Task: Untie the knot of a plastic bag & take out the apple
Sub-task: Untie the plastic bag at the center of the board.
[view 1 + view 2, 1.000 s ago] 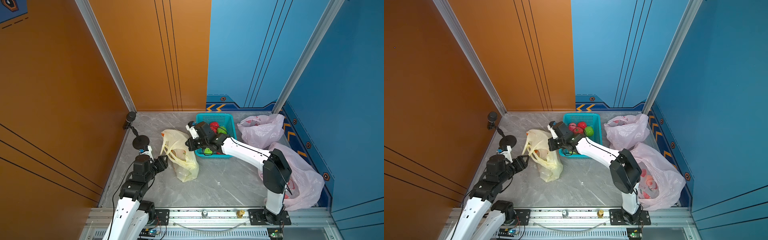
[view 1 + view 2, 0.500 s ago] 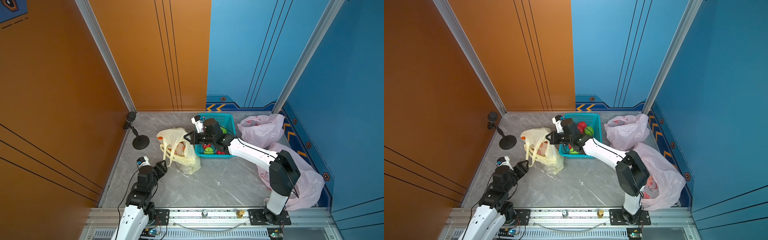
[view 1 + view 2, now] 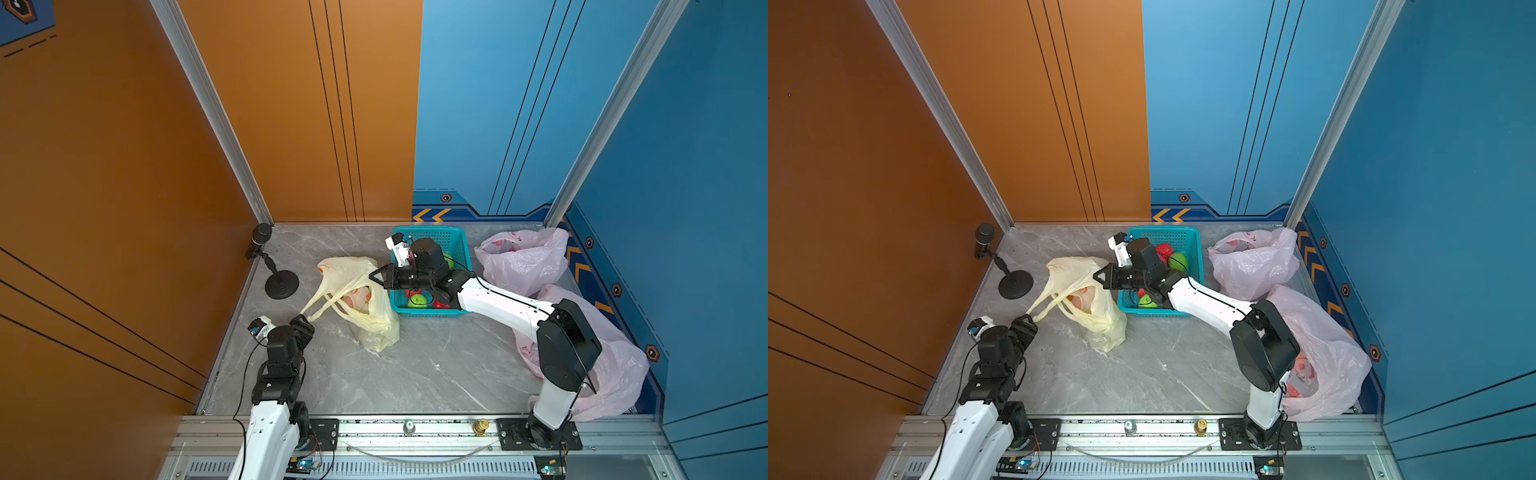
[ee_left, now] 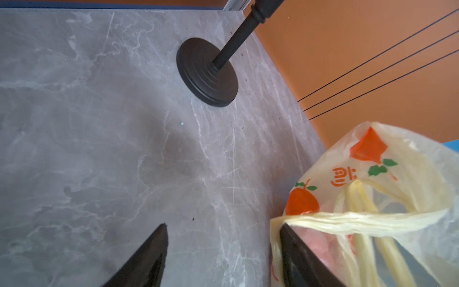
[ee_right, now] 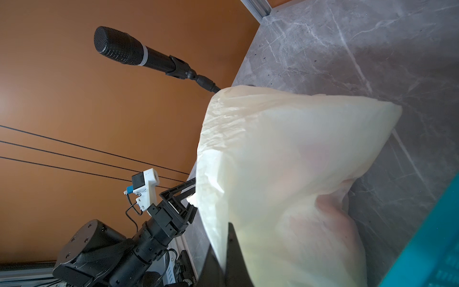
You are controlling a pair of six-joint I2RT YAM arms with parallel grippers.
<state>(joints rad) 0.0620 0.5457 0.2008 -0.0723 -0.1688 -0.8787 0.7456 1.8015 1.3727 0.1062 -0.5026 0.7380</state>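
Note:
A pale yellow plastic bag (image 3: 374, 324) (image 3: 1100, 324) lies left of centre on the grey table, its handles pulled out in strands. I cannot make out a knot. A pinkish-red apple (image 3: 356, 297) (image 3: 1080, 300) shows through the bag's mouth. My right gripper (image 3: 374, 276) (image 3: 1097, 277) (image 5: 224, 236) is shut on the bag's upper edge. My left gripper (image 3: 305, 322) (image 3: 1027, 322) (image 4: 223, 226) stands open at the front left. One handle strand (image 4: 360, 218) is draped over the tip of one finger (image 4: 295, 248), with nothing between the jaws.
A teal basket (image 3: 457, 245) (image 3: 1192, 245) with red and green fruit stands right behind my right arm. Two pink bags (image 3: 519, 262) (image 3: 602, 357) lie on the right. A black microphone stand (image 3: 282, 286) (image 4: 206, 74) sits by the orange left wall.
My right gripper has lifted the bag's upper edge up, so the bag has stretched open. My left arm has drawn back toward the front and its jaws have widened.

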